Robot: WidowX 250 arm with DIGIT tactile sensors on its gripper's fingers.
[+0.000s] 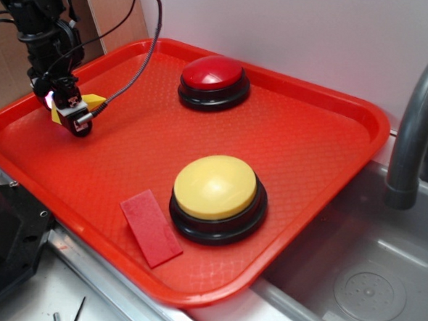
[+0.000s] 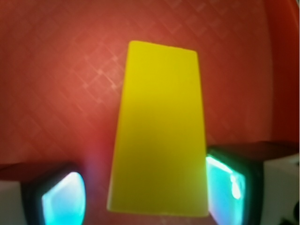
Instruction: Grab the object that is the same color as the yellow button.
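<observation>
The gripper (image 1: 70, 111) was at the upper left of the tray (image 1: 309, 144), down around the yellow block (image 2: 159, 131). The wrist view showed a finger (image 2: 225, 183) touching its right side, the left one apart. The grasp was not finished; closing and lifting remained.

Counts: 2 domed push buttons, i.e. 1 yellow button (image 1: 214, 187) + 1 red button (image 1: 213, 73). 1 yellow wedge block (image 2: 159, 136). 1 flat red rectangular piece (image 1: 150, 227). 1 red tray (image 1: 324, 138). 1 gripper (image 1: 66, 108). 1 sink (image 1: 366, 279) w/ 1 gray faucet (image 1: 416, 122).
</observation>
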